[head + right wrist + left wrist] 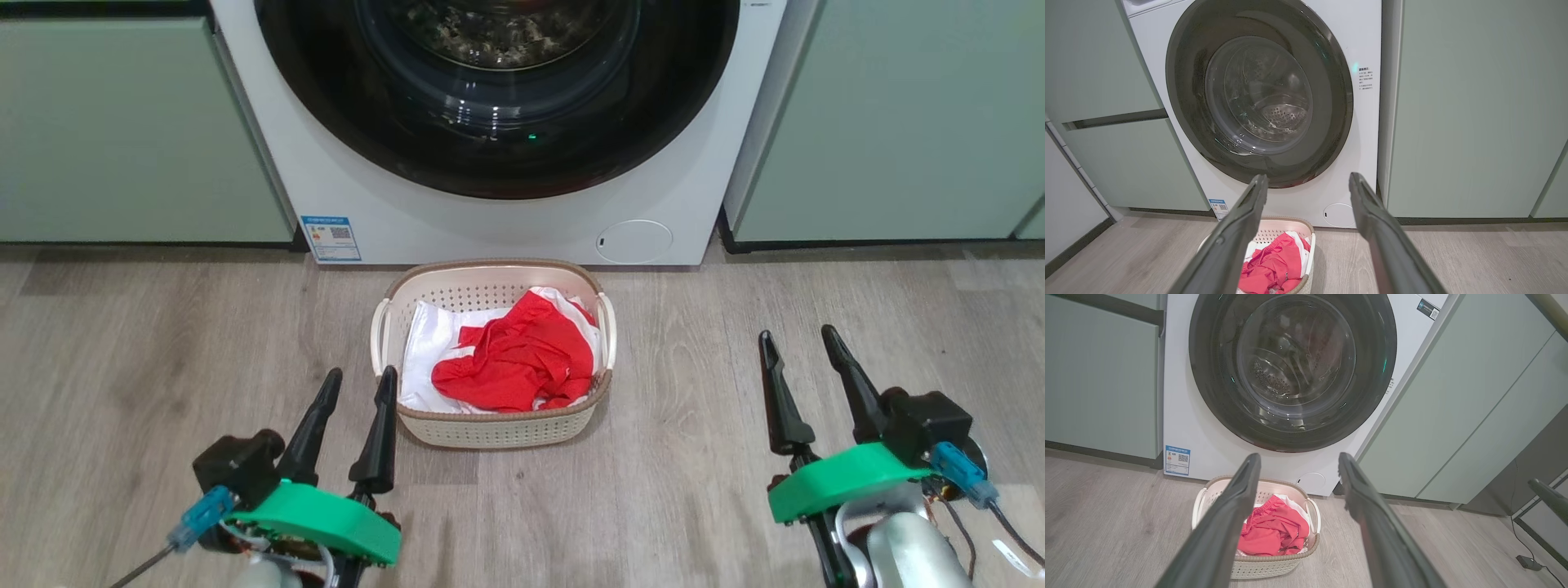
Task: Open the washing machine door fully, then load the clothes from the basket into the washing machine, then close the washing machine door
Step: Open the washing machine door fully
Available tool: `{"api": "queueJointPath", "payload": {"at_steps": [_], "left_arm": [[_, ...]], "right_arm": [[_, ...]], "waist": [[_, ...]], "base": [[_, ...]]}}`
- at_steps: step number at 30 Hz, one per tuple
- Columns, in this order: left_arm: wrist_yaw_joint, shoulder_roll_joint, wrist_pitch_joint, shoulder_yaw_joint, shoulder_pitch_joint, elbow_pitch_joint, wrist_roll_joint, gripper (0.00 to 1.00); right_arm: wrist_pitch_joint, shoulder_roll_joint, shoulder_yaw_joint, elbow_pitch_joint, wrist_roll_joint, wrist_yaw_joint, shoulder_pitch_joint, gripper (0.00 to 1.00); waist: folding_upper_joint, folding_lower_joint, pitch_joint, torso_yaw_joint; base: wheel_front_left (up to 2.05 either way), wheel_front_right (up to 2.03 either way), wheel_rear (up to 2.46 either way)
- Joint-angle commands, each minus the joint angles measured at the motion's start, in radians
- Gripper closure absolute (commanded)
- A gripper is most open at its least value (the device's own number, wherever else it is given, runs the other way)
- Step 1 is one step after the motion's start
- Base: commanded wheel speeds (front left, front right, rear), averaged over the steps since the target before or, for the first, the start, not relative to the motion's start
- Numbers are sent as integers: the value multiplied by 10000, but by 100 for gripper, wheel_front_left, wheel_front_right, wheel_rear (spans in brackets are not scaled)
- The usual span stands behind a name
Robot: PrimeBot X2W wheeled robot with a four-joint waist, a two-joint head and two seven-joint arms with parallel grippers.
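while washing machine door (1292, 371) sits shut ahead of the jaws, left gripper (360, 374) and right gripper (797, 332) both wide, empty: best hook its edge, swing fully.

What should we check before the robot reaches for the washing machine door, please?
1. Is the left gripper open and empty: ok.
2. Is the right gripper open and empty: ok.
3. Is the washing machine door open for loading: not ok, it sits shut.
4. Are the clothes in the basket: ok, heaped on a white sheet.
5. Is the basket clear of the door's swing: cannot tell; it stands on the floor right in front of the washing machine, below the door.
6. Which side the door's handle is on: cannot tell.
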Motion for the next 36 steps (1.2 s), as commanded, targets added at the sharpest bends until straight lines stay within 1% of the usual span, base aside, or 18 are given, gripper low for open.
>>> {"api": "queueJointPath", "payload": {"at_steps": [1,24,25,31,36], "left_arm": [[-43,68,-128,331,-336,-342,-40,0],[7,68,-128,484,-355,-468,-104,0],[14,68,-128,451,-361,-451,64,0],[42,68,-128,436,-368,-519,179,0],[52,68,-128,478,-353,-584,207,0]], "right_arm": [[-95,-112,218,-272,-97,71,-490,0],[-95,-112,253,-153,-198,71,-494,0],[-95,-112,248,-139,-207,71,-493,0],[-95,-112,247,-69,-239,71,-502,0],[-95,-112,265,-24,-251,71,-491,0]], "waist": [[0,0,-2,-1],[0,0,-8,-121],[0,0,-10,-124],[0,0,-12,-128],[0,0,-2,-112]], "base": [[114,114,-228],[123,122,-245],[108,108,-215],[80,80,-160],[32,32,-65]]}}
